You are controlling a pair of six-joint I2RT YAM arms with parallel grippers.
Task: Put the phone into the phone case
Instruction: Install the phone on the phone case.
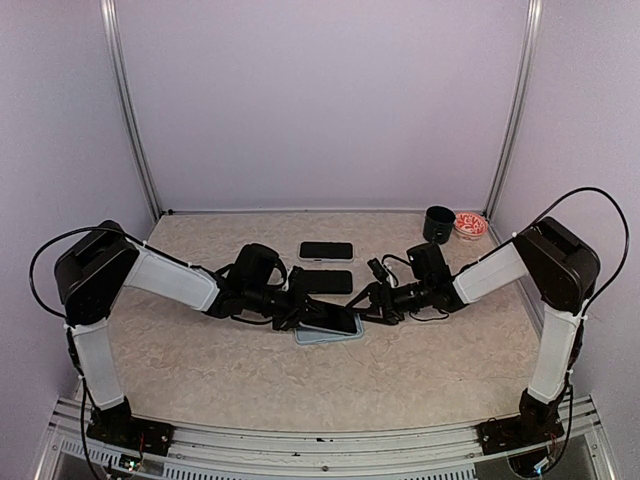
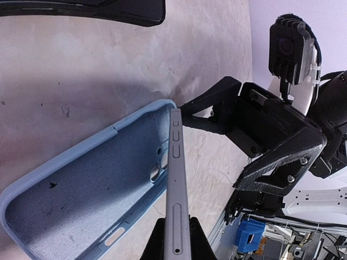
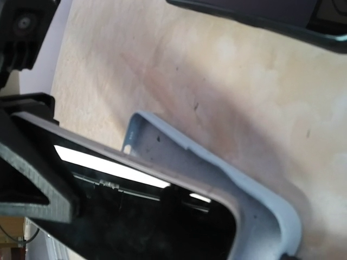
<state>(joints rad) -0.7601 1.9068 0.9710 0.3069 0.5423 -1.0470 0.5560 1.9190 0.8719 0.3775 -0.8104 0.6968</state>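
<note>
Phone (image 2: pixel 176 184) edge-on in left pincer (image 2: pixel 177 245), tilted over blue case (image 2: pixel 76 200)

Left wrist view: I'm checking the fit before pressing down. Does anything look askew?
Yes. The grey slab phone, clamped in the left pincer, is tilted lengthwise, its far end at one corner of the light blue soft phone case, not flat inside it. Nothing looks damaged.
</note>
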